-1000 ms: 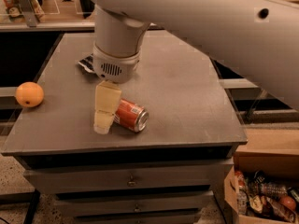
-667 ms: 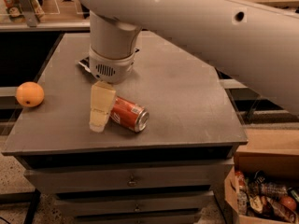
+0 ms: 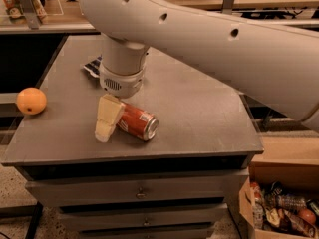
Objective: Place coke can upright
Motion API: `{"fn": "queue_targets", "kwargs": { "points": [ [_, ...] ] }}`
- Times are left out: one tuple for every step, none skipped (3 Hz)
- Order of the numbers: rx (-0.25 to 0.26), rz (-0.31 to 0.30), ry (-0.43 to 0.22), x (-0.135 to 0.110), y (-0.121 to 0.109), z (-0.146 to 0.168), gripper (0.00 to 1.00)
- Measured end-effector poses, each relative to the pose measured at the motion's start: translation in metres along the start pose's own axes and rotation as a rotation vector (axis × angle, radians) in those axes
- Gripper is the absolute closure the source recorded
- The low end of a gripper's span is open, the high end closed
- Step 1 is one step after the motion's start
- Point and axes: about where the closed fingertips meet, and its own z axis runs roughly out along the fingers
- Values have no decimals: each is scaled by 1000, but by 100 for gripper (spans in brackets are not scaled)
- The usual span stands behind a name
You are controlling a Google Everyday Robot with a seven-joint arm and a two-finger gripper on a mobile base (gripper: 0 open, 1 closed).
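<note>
The coke can [image 3: 138,124] is red with silver ends and lies on its side near the front of the grey table [image 3: 199,108], its end facing right and forward. My gripper [image 3: 110,121] hangs from the big white arm just left of the can. One cream finger [image 3: 106,117] shows in front of the can's left end. The other finger is hidden.
A round orange fruit [image 3: 31,100] sits at the table's left edge. A blue-and-white snack bag [image 3: 92,66] lies behind the arm, mostly hidden. A cardboard box of items [image 3: 279,208] stands on the floor at the right. Drawers sit below the table top.
The arm has shifted left and down a little, bringing the open gripper lower beside the can. The can and the orange have not moved.
</note>
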Motion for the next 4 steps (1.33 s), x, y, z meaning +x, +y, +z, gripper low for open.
{"fn": "queue_targets", "kwargs": {
  "points": [
    [27, 63, 29, 4, -4, 8, 0],
    [61, 108, 71, 11, -5, 15, 0],
    [79, 132, 102, 16, -4, 21, 0],
    [90, 137, 114, 20, -3, 24, 17]
  ]
}}
